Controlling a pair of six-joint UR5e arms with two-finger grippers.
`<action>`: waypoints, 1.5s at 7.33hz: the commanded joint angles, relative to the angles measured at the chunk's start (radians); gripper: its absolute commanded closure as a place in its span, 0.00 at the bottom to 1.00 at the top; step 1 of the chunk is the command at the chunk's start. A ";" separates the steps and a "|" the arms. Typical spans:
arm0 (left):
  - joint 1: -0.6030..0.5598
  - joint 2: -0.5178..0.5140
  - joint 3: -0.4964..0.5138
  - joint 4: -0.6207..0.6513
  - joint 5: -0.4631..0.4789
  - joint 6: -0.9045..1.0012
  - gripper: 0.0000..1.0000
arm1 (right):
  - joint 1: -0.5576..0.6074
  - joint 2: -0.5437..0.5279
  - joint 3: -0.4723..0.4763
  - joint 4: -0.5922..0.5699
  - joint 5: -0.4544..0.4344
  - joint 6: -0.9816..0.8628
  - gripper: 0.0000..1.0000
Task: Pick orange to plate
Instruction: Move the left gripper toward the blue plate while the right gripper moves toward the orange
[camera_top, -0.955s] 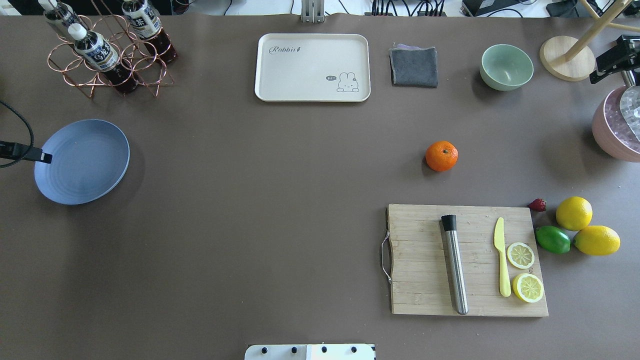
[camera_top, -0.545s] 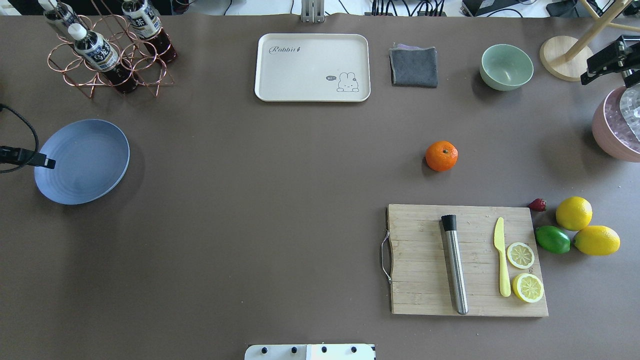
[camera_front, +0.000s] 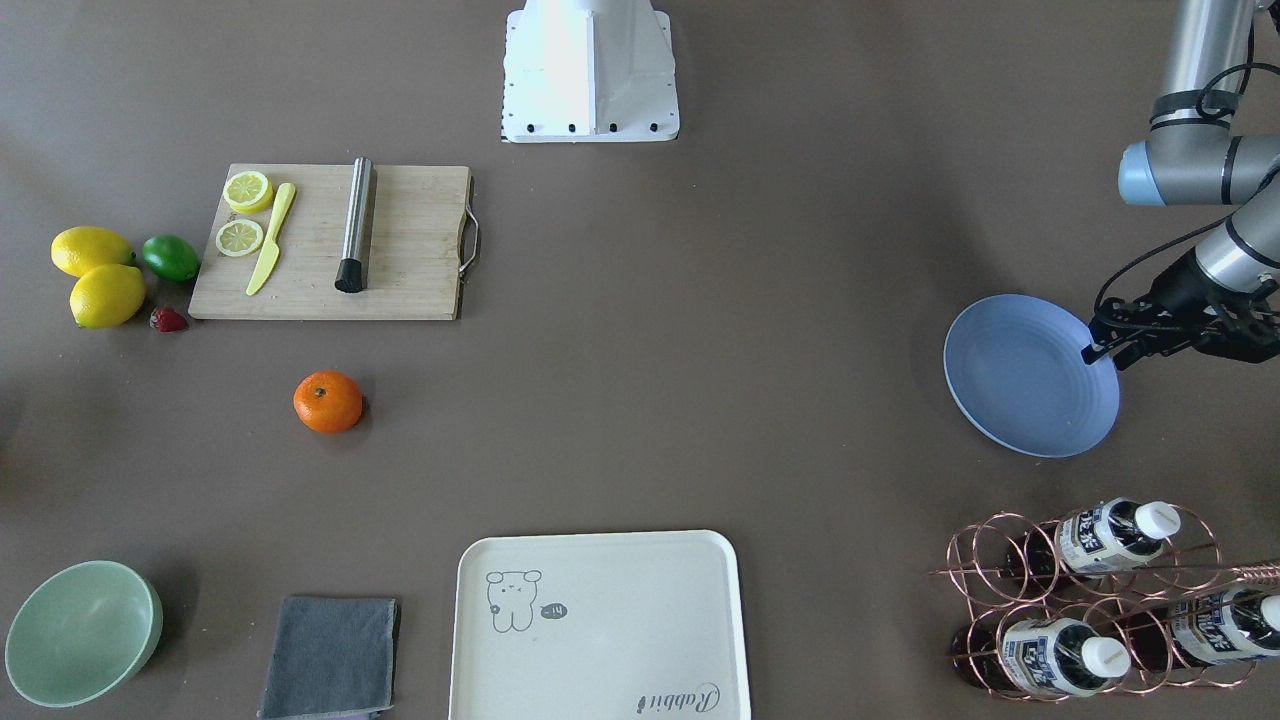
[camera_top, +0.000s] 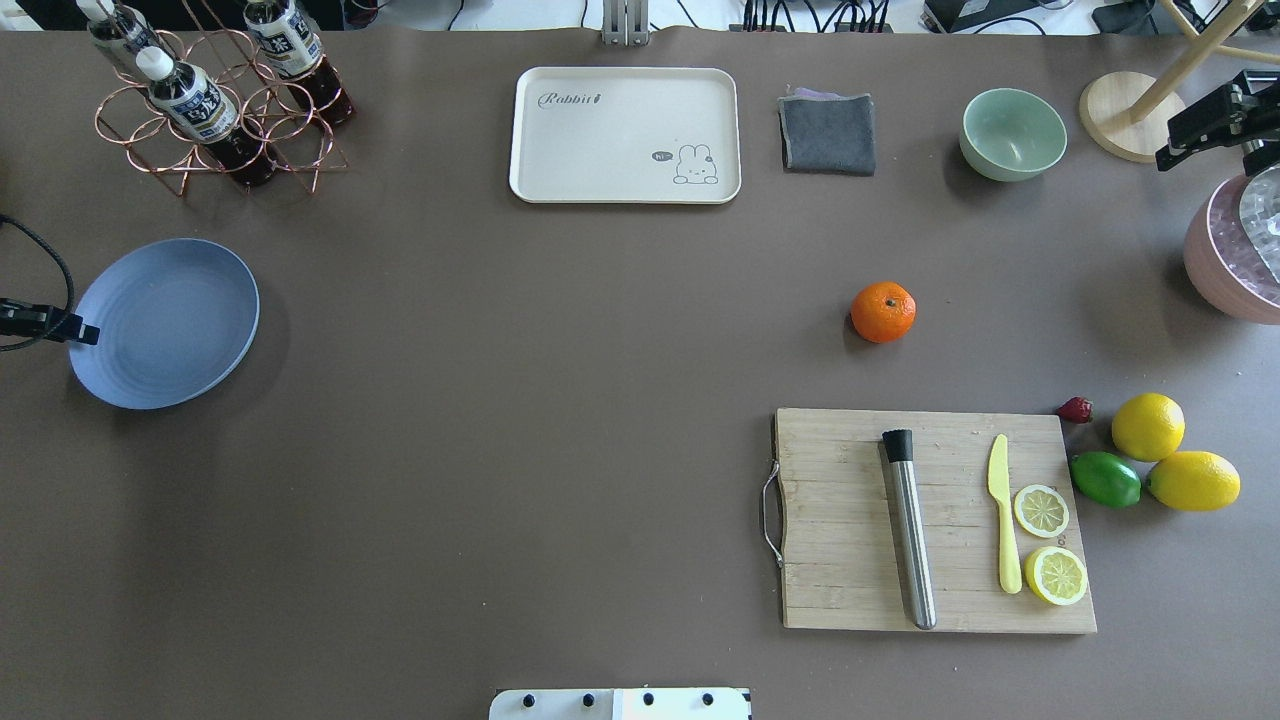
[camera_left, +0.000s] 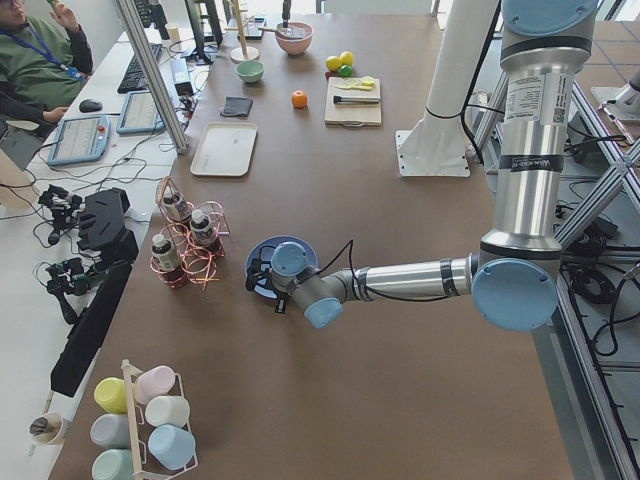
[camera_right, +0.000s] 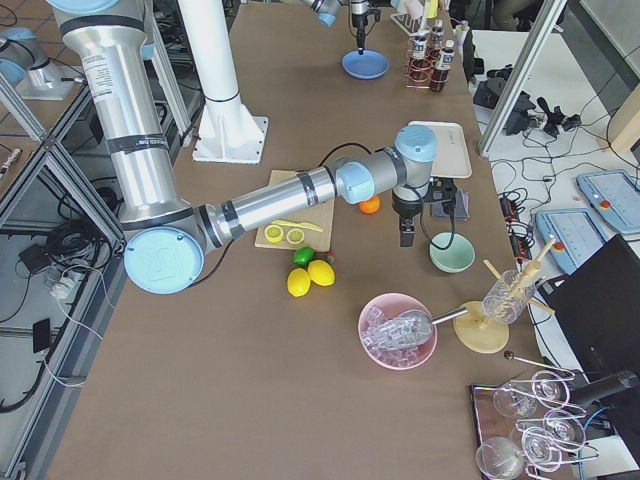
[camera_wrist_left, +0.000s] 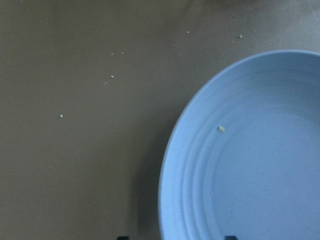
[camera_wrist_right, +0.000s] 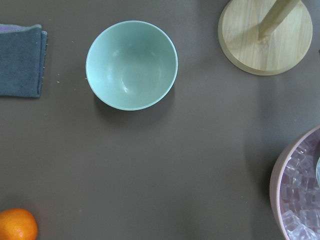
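Observation:
The orange (camera_top: 883, 312) sits alone on the brown table, right of centre, just beyond the cutting board; it also shows as the orange (camera_front: 328, 401) and in a corner as the orange (camera_wrist_right: 17, 225). The pale blue plate (camera_top: 165, 322) lies empty at the far left. My left gripper (camera_top: 88, 333) hovers over the plate's outer rim (camera_wrist_left: 172, 165); its fingertips (camera_wrist_left: 230, 237) are about half open and closing, still empty. My right gripper (camera_top: 1168, 155) hangs high at the right edge, well away from the orange. It is wide open.
A cutting board (camera_top: 850, 590) carries a metal muddler, a yellow knife and lemon halves. Lemons (camera_top: 1148, 426), a lime (camera_top: 1105, 479) and a strawberry lie to its right. At the back: cream tray (camera_top: 625, 135), grey cloth (camera_top: 828, 133), mint bowl (camera_top: 1013, 134), bottle rack (camera_top: 215, 110), pink ice bowl (camera_top: 1225, 270).
My right gripper has crept a little to the left along the table's right edge. The left gripper's tip has shifted slightly toward the robot's side over the plate rim. The orange has not moved.

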 joint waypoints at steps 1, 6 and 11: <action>0.002 -0.001 0.003 0.000 -0.002 0.000 0.99 | 0.000 -0.001 0.001 0.000 0.000 0.000 0.00; -0.059 -0.060 -0.015 0.021 -0.143 -0.079 1.00 | 0.000 -0.001 0.005 0.002 0.003 -0.001 0.00; 0.007 -0.067 -0.291 0.060 -0.080 -0.464 1.00 | -0.103 0.071 -0.004 0.002 -0.018 0.130 0.00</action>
